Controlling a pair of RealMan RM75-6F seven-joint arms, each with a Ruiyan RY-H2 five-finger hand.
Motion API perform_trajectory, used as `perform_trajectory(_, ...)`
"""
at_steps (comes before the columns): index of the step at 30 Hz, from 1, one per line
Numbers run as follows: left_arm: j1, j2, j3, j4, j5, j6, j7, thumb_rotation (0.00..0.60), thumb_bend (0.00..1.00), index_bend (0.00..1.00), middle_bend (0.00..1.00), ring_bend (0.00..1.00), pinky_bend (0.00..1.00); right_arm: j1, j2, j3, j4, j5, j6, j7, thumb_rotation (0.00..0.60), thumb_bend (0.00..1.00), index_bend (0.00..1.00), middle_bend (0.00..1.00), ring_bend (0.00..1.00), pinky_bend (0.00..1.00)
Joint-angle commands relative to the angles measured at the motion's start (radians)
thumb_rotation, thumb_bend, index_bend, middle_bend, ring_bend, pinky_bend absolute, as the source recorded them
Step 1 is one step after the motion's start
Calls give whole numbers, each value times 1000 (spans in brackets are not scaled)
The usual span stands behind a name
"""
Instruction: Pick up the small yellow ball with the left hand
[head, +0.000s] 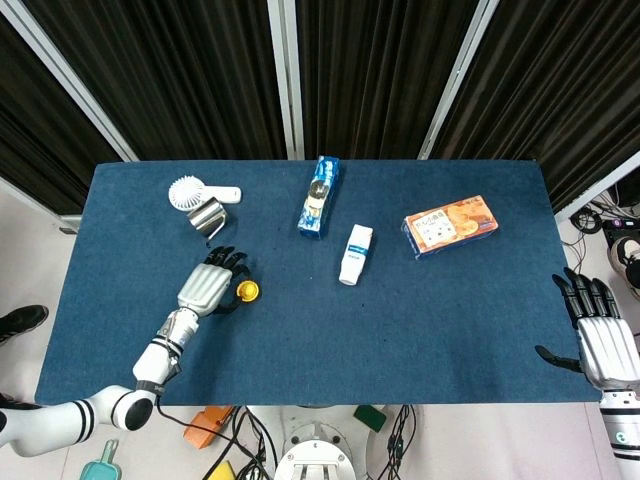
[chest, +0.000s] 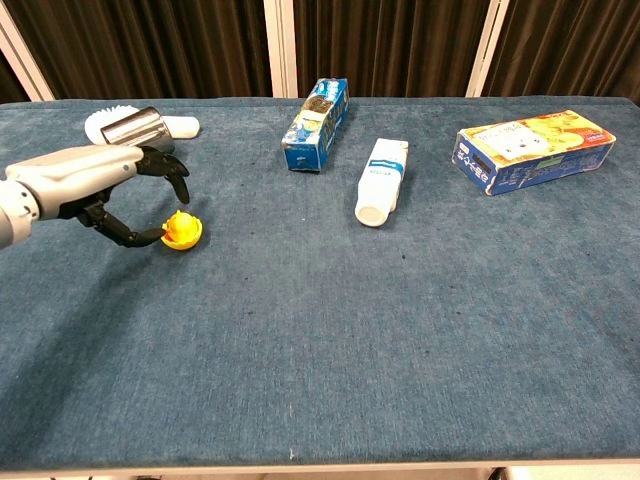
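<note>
On the blue table (head: 420, 320) we see a white handheld fan (head: 188, 193) at the far left with a metal cup (head: 206, 215) lying against it. Near the middle lie a blue carton (head: 319, 196) and a white bottle (head: 355, 254); an orange biscuit box (head: 450, 225) sits well to the right.

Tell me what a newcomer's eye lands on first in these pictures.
First the small yellow ball on the blue table, with the left robot hand beside it, dark fingers arched above it and the thumb at its side. Next, the orange and blue biscuit box at the far right and the blue carton at the far middle.
</note>
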Motion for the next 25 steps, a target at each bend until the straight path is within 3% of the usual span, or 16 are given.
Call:
perform_trajectory(1, 26, 34, 6, -42, 29, 60, -16, 600, 370, 294, 103, 0, 2, -1, 2, 1, -1, 0, 2, 0, 600, 147, 0, 37, 0, 60)
perform_trajectory(10, 206, 208, 54, -167, 119, 337, -118, 600, 344, 253, 103, 0, 1, -8, 1, -2, 8, 0, 9, 16, 600, 147, 0, 37, 0, 60)
perform_trajectory(16, 342, 301, 104, -180, 136, 487, -172, 600, 291, 218, 103, 0, 1, -10, 1, -3, 13, -4, 12, 22, 600, 147, 0, 37, 0, 60)
perform_trajectory(20, 417, 343, 139, -186, 163, 563, -201, 600, 212, 194, 103, 0, 2, -6, 1, -3, 6, -14, 12, 14, 600, 147, 0, 37, 0, 60)
perform_trajectory(25, 488, 387, 169, -184, 190, 628, -237, 600, 196, 193, 103, 0, 1, -3, 1, -4, -6, -21, 11, -1, 600, 147, 0, 37, 0, 60)
